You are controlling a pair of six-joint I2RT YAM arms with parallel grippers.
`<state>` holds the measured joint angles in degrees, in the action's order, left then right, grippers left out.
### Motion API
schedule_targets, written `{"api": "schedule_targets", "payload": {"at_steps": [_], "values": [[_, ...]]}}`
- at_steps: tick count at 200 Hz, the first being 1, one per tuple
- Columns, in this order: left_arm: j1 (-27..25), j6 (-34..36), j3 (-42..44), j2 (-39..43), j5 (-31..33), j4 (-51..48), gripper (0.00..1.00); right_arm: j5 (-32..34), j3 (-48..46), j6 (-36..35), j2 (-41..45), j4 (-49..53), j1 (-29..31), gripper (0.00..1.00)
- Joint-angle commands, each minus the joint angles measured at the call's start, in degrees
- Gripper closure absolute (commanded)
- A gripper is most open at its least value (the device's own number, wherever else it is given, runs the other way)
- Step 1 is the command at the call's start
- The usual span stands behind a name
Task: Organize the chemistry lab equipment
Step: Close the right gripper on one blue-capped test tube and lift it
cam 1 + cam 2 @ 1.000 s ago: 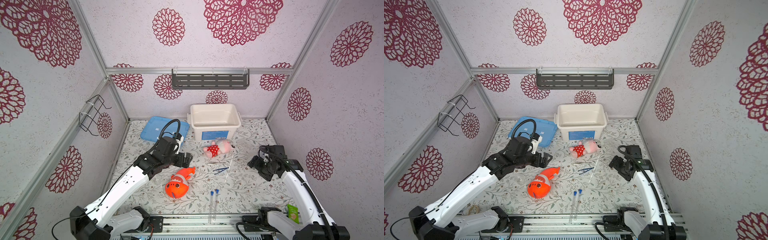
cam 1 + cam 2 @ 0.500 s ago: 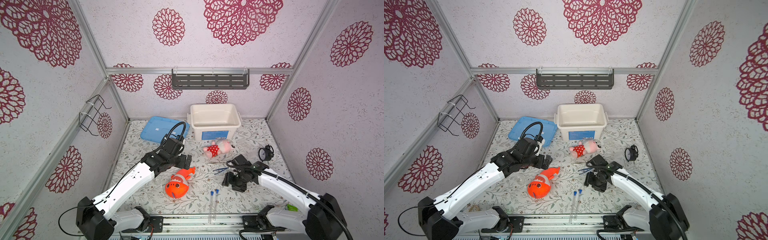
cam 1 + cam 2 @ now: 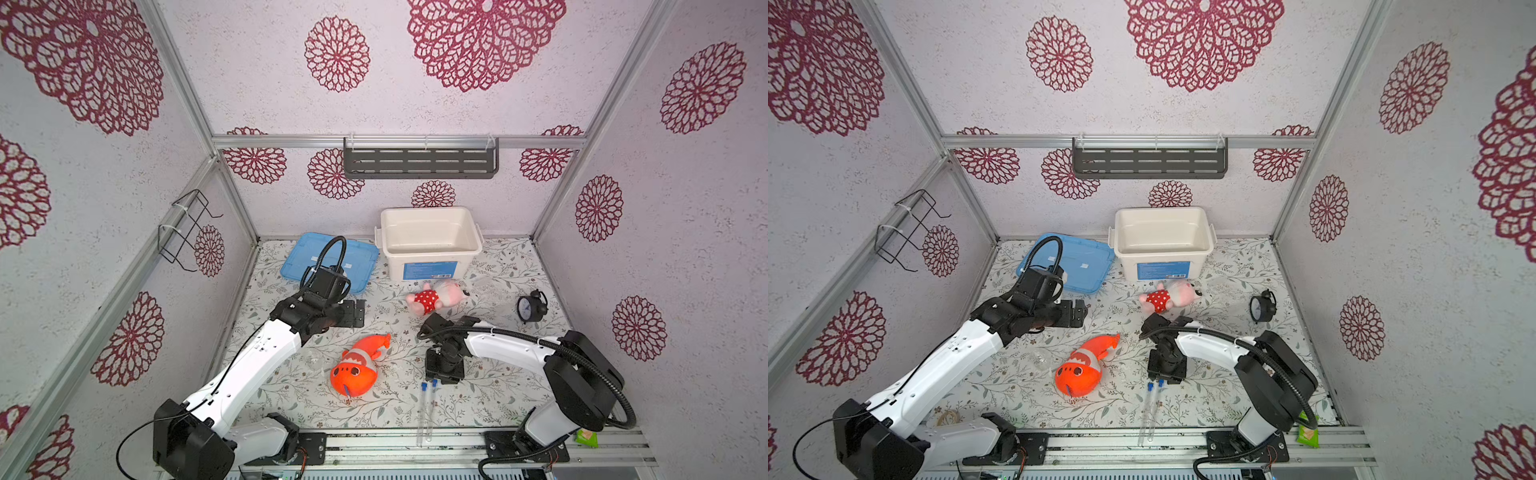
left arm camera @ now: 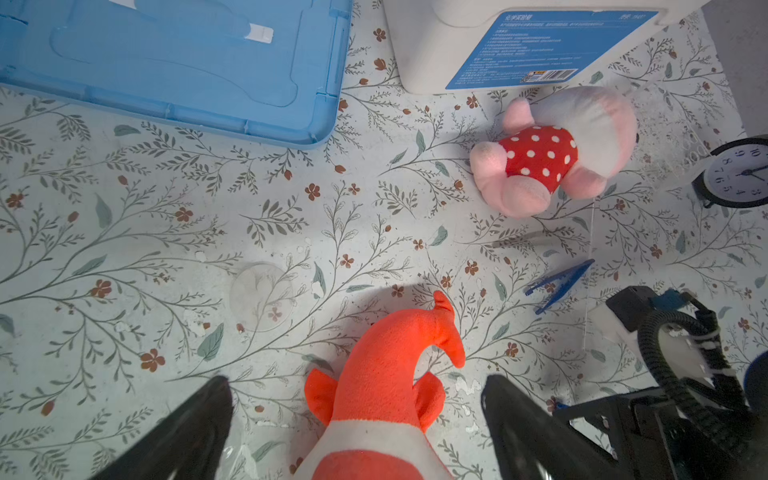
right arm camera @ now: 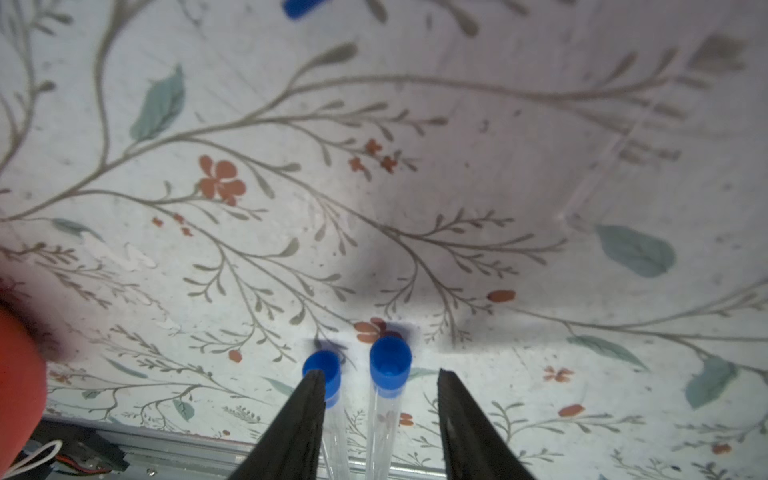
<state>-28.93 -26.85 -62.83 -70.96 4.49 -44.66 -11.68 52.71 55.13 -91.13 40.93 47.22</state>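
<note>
Plush fish (image 3: 357,365), doll (image 3: 436,296), clock (image 3: 530,308), bin (image 3: 466,264)

I count, equip first: 2 tubes (image 5: 380,428) near centre, 1 tweezers (image 4: 559,284), 1 metal tool (image 4: 523,239), 1 rod (image 4: 590,270), 1 round glass (image 3: 1042,358) on the left. Non-lab stuff: 1 fish (image 3: 353,372), 1 doll (image 3: 426,300), 1 clock (image 3: 528,309) at right, 1 bin (image 3: 469,266) & 1 lid (image 3: 299,262) far, 1 shelf (image 3: 419,164) far, 1 rack (image 3: 183,230) left, 1 green pkt (image 3: 586,436) near right.

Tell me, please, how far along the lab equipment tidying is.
Done: nothing; the white plastic bin looks empty. In hand: the right gripper's jaws stand open by the two clear blue-capped tubes. Left: the tubes, dark blue tweezers and clear round glass dish lie on the floral table.
</note>
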Motion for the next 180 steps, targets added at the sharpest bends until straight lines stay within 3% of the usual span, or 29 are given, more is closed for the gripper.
{"api": "schedule_targets", "payload": {"at_steps": [1, 44, 107, 180], "values": [[0.1, -0.4, 0.1, 0.6, 1.1, -1.0, 0.03, 2.1, 1.7, 2.5, -0.2, 2.6, 0.5, 0.53], [0.1, -0.3, 1.4, 1.4, 1.4, -1.0, 0.03, 2.2, 1.3, 4.2, -2.1, 1.3, 1.2, 0.57], [0.1, 0.3, 2.5, 1.8, 0.7, -1.6, 0.03, 4.2, 1.9, 5.4, -3.5, 2.6, 1.3, 0.73], [0.1, 0.0, 3.9, 3.1, 0.2, -1.5, 0.02, 6.9, -1.1, 8.0, 2.0, 2.5, 1.6, 0.75]]}}
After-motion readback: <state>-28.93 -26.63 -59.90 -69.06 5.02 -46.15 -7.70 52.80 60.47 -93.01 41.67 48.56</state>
